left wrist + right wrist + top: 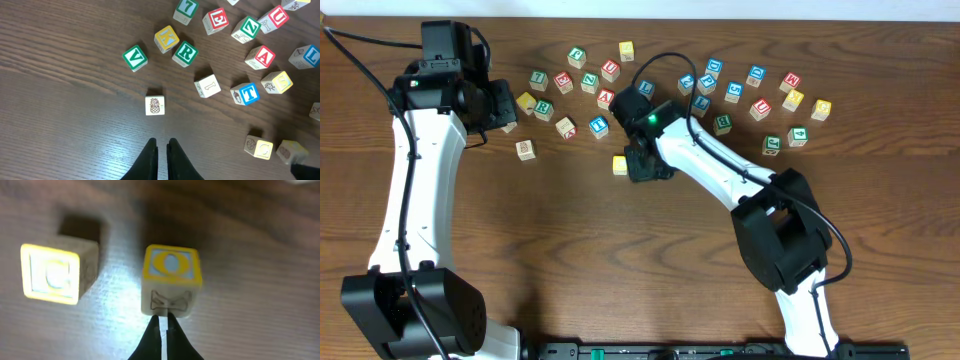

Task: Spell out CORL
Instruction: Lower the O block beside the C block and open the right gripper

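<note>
The right gripper [162, 321] is fully closed with nothing between its black fingers. Its tips sit against the near side face of a small yellow-faced wooden cube lettered O [171, 277], which stands upright on the dark wood-grain bench [570, 260]; the gripper is beside this cube, not around it. To the left in the right wrist view, with a strip of bare bench between them, stands a second yellow-faced wooden cube lettered C [52, 272], letter up. From overhead the C cube shows just beside the right gripper, while the O cube is hidden under it. The left gripper [161, 146] hangs over bare bench, its fingers drawn almost together and holding nothing. Just ahead of it lies a white wooden cube with a pineapple drawing [154, 105]. Farther out stands the green-faced wooden cube with a white R [185, 53], just beside a yellow-faced cube with a K [166, 38], with a green-faced cube bearing a white V [134, 58] to their left. At the right edge of the left wrist view sits the blue-faced wooden cube with a white L [306, 56], near a red-faced A cube [261, 57], well apart from the C and O pair.
</note>
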Controlling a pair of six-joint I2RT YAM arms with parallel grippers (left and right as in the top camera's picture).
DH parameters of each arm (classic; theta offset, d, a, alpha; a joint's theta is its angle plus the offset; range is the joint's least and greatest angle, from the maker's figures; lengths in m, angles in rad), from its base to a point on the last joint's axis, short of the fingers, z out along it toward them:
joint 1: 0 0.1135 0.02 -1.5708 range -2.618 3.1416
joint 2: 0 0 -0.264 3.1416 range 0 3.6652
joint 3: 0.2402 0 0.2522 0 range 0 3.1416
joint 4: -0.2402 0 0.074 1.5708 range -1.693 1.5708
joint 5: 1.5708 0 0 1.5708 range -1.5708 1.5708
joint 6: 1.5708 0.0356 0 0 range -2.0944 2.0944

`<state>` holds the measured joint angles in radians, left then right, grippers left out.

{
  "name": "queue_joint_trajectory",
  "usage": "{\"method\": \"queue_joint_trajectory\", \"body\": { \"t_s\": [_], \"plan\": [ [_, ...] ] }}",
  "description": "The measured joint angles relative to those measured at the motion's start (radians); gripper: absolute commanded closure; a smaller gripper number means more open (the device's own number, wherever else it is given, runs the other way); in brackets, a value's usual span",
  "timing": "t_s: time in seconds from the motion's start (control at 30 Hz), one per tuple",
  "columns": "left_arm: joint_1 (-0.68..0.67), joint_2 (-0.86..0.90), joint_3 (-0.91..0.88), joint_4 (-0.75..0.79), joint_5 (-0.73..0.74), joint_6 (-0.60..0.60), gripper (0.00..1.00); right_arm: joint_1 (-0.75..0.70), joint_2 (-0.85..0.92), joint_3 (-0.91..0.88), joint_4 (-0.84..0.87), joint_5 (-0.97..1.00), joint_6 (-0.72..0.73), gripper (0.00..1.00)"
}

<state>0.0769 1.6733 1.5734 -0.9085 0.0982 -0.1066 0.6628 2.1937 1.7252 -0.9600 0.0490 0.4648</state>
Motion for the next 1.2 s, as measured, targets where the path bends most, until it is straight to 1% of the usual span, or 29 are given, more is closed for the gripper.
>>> {"method": "queue_joint_trajectory", "body": {
  "t_s": [0.73, 1.0, 1.2],
  "plan": [
    [0.0, 0.0, 0.0, 0.0, 0.0, 0.0, 0.92, 0.002, -0.003, -0.02, 0.015, -0.01, 0.002, 0.99],
    [0.0, 0.0, 0.0, 0.0, 0.0, 0.0, 0.92, -0.021, -0.137, -0.021, 0.014, 0.002, 0.002, 0.99],
    [0.0, 0.0, 0.0, 0.0, 0.0, 0.0, 0.92, -0.088, -0.146, -0.021, 0.008, 0.011, 0.002, 0.98]
  ]
}}
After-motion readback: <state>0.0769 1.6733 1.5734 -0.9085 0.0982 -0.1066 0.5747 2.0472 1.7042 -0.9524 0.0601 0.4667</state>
